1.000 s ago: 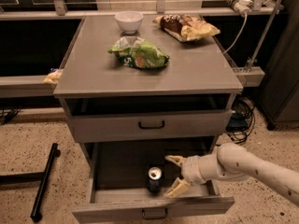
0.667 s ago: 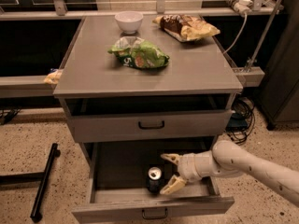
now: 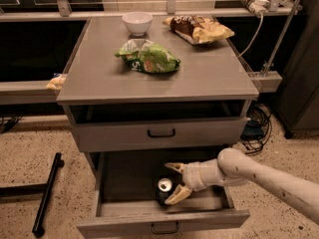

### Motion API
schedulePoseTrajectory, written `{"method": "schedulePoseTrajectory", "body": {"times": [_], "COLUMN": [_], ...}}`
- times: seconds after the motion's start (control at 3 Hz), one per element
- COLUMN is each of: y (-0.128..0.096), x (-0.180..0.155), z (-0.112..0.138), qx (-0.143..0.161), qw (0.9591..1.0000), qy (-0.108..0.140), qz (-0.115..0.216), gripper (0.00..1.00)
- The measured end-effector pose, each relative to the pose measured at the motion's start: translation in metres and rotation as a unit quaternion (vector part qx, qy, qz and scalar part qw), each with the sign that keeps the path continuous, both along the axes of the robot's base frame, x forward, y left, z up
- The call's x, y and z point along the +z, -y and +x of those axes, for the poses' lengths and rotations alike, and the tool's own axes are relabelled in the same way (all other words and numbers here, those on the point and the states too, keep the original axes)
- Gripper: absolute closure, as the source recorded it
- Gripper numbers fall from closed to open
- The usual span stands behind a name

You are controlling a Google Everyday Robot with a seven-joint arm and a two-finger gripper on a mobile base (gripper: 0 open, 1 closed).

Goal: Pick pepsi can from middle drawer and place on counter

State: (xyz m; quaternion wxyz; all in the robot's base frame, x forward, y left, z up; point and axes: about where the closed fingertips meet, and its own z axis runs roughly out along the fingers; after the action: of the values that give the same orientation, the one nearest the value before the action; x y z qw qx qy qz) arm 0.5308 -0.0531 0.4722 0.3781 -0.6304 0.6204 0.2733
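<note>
Gripper (image 3: 170, 183) is spread wide, fingers on either side of the pepsi can (image 3: 164, 186), not pinching yet. The can stands upright in the open middle drawer (image 3: 124, 183), below the middle of the counter (image 3: 209, 68) front edge. Best to centre pads mid-can, close square, lift straight, clear the front edge.

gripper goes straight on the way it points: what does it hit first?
Most likely the pepsi can, upright in the middle drawer. The gripper is inside the drawer, pointing left, fingers open, and the can sits just past their tips. Depth is unclear, so a finger could clip it.
</note>
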Motion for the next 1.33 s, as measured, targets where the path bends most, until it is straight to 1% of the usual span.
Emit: {"method": "schedulePoseTrajectory", "body": {"times": [0.33,0.67,1.0,1.33], "y": [-0.011,-0.019,-0.023,-0.022], "x": [-0.032,-0.039,-0.040,-0.040], "z": [0.000,0.003,0.007,0.008], "qx": [0.015,0.019,0.012,0.004], "qw": [0.9997,0.9997,0.9999,1.0000], "qy": [0.000,0.001,0.003,0.003], "qz": [-0.019,-0.015,-0.006,-0.002], "gripper": [0.22,0.24,0.43,0.66]}}
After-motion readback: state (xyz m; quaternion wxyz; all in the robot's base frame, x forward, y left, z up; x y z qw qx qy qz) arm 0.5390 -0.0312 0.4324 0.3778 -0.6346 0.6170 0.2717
